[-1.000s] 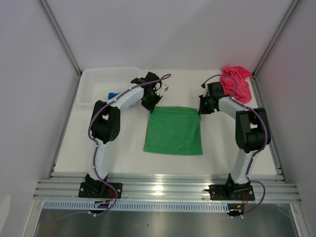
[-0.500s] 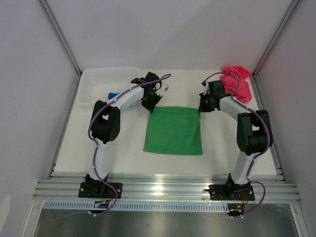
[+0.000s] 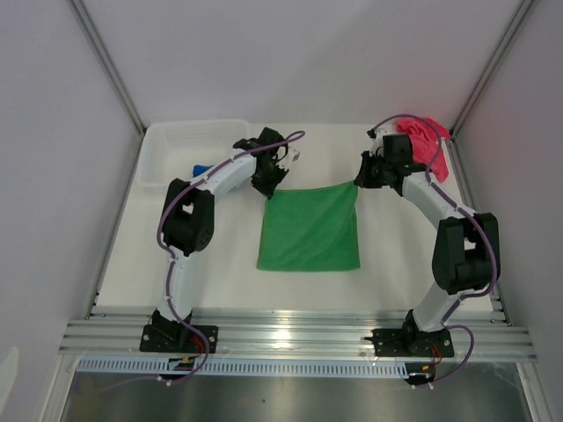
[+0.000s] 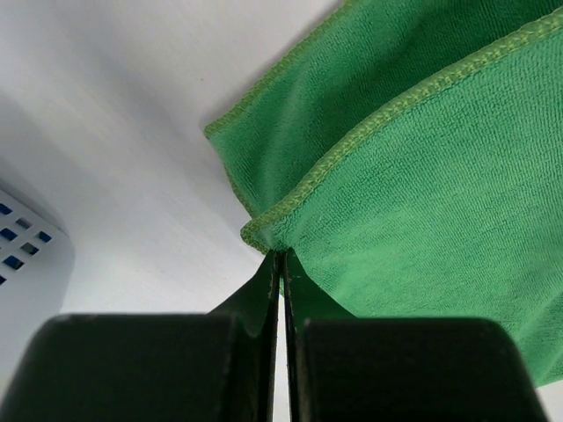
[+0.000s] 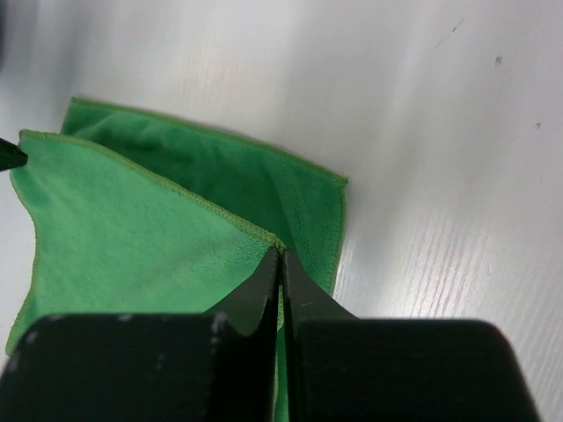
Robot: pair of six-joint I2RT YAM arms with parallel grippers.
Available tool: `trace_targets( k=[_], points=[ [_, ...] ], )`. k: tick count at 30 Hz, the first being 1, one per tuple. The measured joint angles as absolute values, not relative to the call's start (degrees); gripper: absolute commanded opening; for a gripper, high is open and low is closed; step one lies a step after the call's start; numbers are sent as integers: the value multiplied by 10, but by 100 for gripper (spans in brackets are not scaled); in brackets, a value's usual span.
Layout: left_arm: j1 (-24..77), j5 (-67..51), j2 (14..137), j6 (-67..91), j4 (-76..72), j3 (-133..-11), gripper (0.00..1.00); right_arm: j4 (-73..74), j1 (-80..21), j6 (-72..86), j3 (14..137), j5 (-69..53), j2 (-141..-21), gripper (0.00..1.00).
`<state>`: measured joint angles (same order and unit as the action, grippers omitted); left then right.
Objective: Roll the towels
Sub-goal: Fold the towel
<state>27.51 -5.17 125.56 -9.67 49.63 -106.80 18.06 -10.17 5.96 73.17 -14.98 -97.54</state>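
Note:
The green towel (image 3: 309,230) lies folded in the middle of the table. My left gripper (image 3: 268,191) is shut on its far left corner; in the left wrist view the jaws (image 4: 281,255) pinch the hemmed corner of the green towel (image 4: 422,176). My right gripper (image 3: 359,181) is shut on the far right corner, and the right wrist view shows the top layer of the green towel (image 5: 132,229) held up at the jaw tips (image 5: 281,252). The pink towel (image 3: 423,142) is bunched at the far right corner. The blue towel (image 3: 201,169) peeks out behind my left arm.
A white plastic basket (image 3: 176,145) stands at the far left, its wall (image 4: 22,255) also showing in the left wrist view. Grey walls close in both sides and the back. A metal rail runs along the table's near edge.
My right arm has moved up, lifting the green towel's far right corner. The left arm has stayed where it was.

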Motion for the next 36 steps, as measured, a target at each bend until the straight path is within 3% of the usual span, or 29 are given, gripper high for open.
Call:
trace_targets(
  k=[33, 35, 36],
  points=[
    [276, 42, 1290, -101, 446, -1069, 1, 151, -88, 70, 759, -154, -1113, 0],
    [276, 44, 1290, -101, 443, -1069, 1, 150, -88, 71, 767, -154, -1122, 10],
    [276, 44, 1290, -101, 442, -1070, 1, 150, -88, 73, 772, -154, -1127, 27]
  ],
)
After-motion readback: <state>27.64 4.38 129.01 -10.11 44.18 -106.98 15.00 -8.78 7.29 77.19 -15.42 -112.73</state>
